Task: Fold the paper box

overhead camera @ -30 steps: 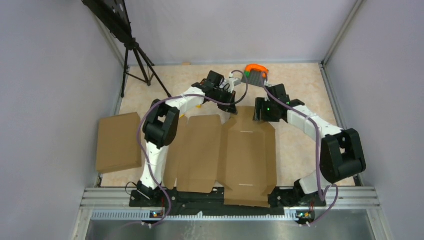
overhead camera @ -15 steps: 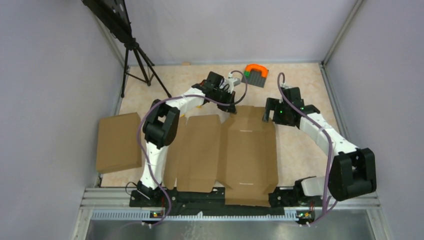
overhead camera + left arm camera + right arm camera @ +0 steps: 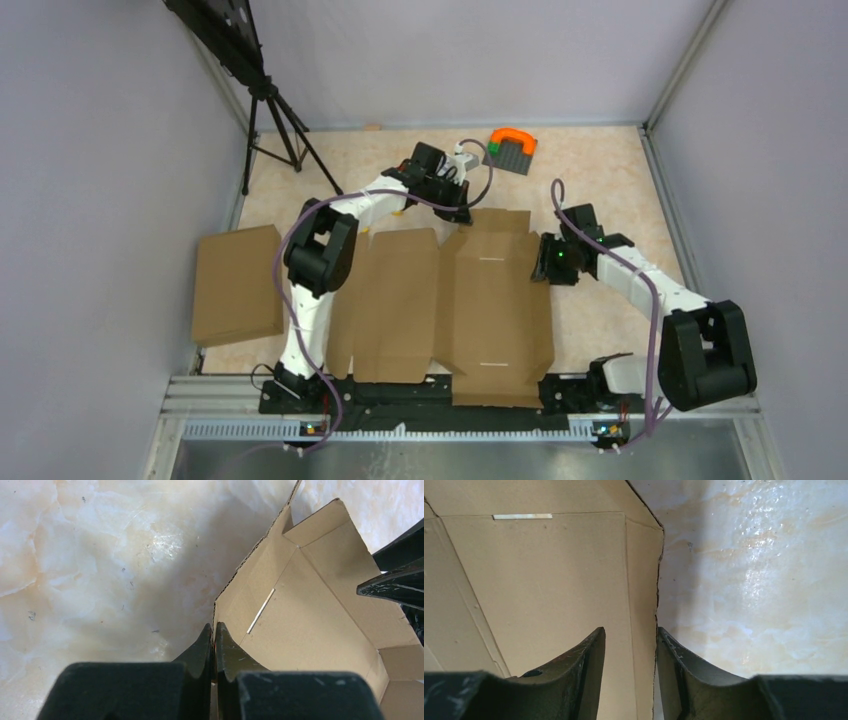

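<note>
Over the last second the right arm has swung back from the far end of the paper box [image 3: 470,300] to its right edge, while the left arm has stayed put at the far end.

The right gripper [image 3: 629,630] has its fingers apart, one on each side of the narrow side flap, with the cut edge of the card running up between them. I can't tell whether either finger touches the card.

The left gripper [image 3: 214,627] is pressed together on the far edge of the box, and the flaps there stand up from the table [image 3: 600,180], forming a shallow corner.

The paper box is otherwise an unfolded sheet. It lies flat in the middle of the table and reaches to the near edge between the two arm bases. A thin pale slot [image 3: 522,516] is cut into its panel near the far crease.

A second brown cardboard piece [image 3: 237,285] lies flat by the left edge. An orange-and-grey object [image 3: 512,147] sits near the far edge, and a black tripod [image 3: 275,110] stands at the far-left corner.
</note>
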